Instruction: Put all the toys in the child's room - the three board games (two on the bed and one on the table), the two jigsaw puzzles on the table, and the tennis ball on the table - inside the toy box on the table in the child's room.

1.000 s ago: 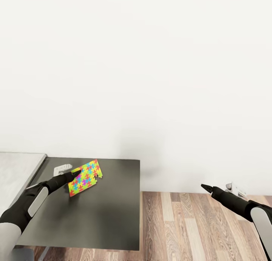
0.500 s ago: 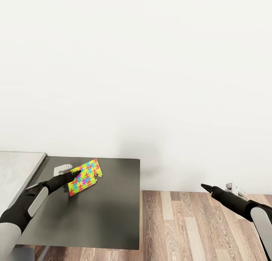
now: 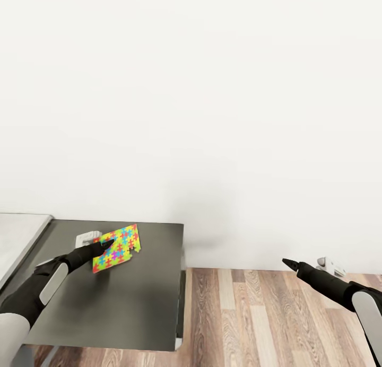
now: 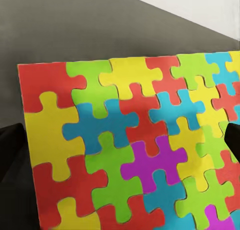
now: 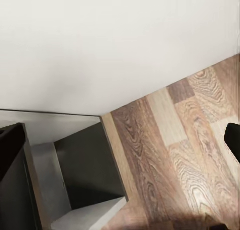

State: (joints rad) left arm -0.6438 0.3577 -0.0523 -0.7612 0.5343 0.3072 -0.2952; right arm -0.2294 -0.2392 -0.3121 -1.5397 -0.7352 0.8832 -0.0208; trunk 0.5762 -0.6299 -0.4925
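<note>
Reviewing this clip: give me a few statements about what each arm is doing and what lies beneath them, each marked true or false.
1. The left tool grips a jigsaw puzzle. True.
2. The puzzle lies flat on the wood floor. False: it is held above a dark tabletop.
3. The right tool carries a tennis ball. False: it holds nothing and its tips look wide apart.
4. The right arm is over the plank floor. True.
5. The puzzle is a single colour. False: it has red, yellow, green, blue and purple pieces.

Our left gripper (image 3: pixel 104 245) is clamped on the jigsaw puzzle (image 3: pixel 116 248), arm stretched forward; our right gripper (image 3: pixel 287 262) points left, its fingers wide apart.
</note>
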